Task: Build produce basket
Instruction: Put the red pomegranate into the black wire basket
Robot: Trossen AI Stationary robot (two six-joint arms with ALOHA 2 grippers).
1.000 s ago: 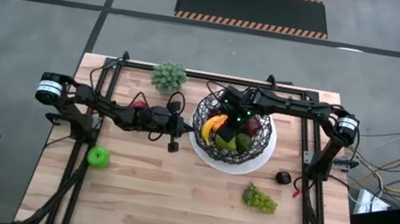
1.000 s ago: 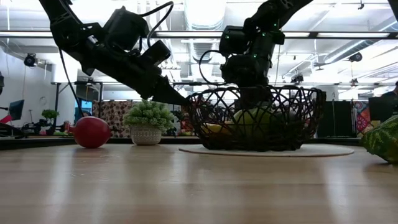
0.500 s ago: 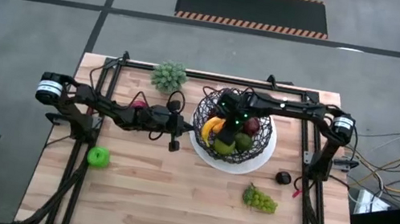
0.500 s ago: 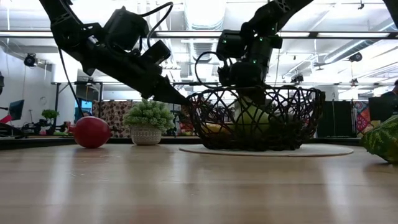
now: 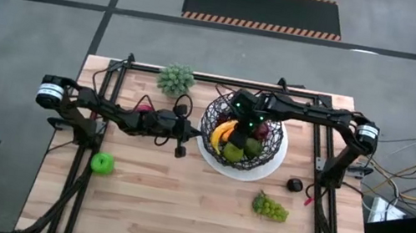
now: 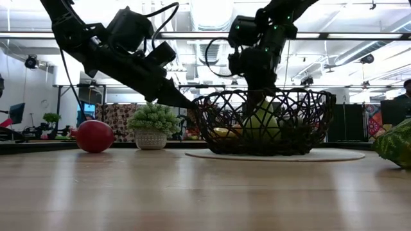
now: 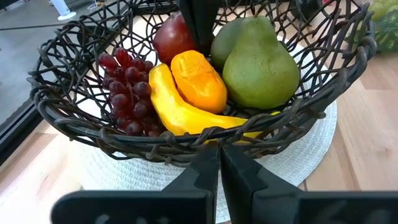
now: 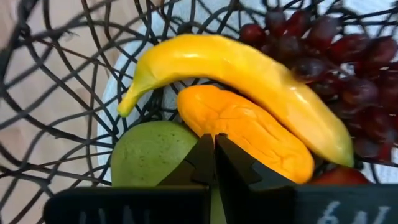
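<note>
Directly beneath the right end effector (image 8: 214,146) (clenched, empty) lies the basket's (image 5: 269,148) orange mango-like fruit.

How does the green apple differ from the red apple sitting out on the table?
The green apple is bright green and lies on bare wood toward the table's near left; the red apple is deep red and sits farther back, half hidden from above under the left arm. The green one lies clear of the arms. Both are round, much the same size, and rest on the table outside the basket.
</note>
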